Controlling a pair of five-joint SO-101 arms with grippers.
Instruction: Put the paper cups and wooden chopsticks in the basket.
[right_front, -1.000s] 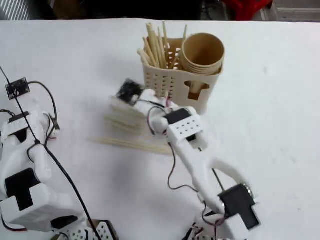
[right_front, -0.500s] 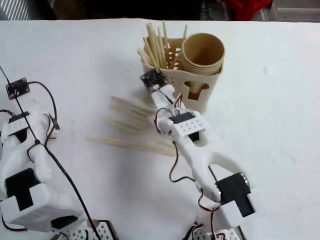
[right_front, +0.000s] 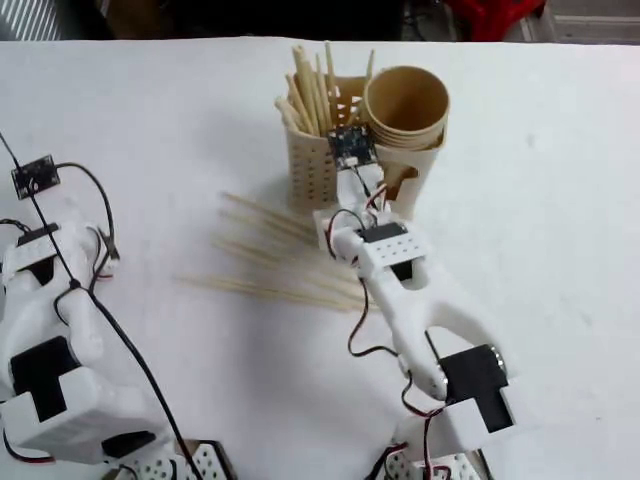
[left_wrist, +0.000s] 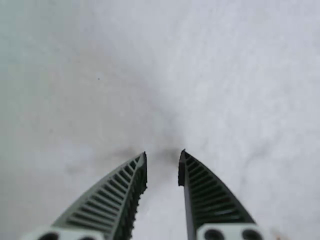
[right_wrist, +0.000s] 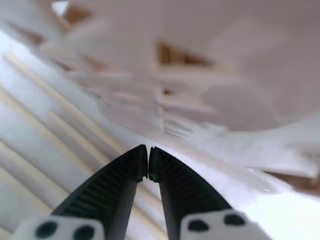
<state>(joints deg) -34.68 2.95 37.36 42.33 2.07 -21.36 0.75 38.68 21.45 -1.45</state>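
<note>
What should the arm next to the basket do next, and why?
Probably swing the right end effector over the loose chopsticks and open it: it looks shut on nothing beside the basket, several sticks lie on the table, and the paper cups already sit inside.

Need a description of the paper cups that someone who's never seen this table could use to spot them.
Find the cream slotted basket standing at the far middle of the white table. Chopsticks stand upright in one side of it, and the paper cups sit nested in the other. They are the one round, tan, open-mouthed shape among thin sticks.
</note>
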